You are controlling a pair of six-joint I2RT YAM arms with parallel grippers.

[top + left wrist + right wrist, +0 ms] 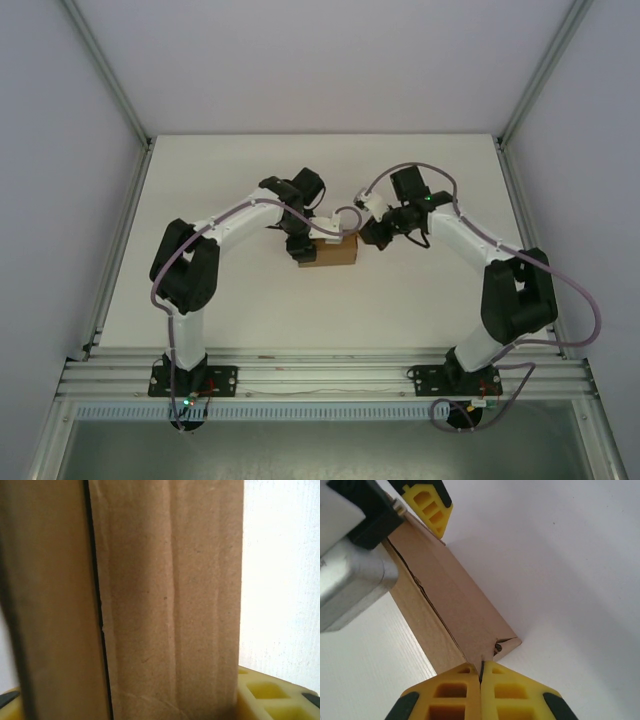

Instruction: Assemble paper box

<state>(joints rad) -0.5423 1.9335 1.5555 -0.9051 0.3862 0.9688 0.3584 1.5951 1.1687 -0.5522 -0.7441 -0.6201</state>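
The left pincer [299, 247] is clamped across the left end of the paper box [332, 252]. In the left wrist view, brown cardboard stands between its yellow fingers [265, 696], with a dark seam running along the box's length. The right pincer [481, 677] has its yellow pads pressed flat together, and their tips touch the box's right end beside a creased corner. The box lies on the white table [250, 310] between the two arms, roughly mid-table.
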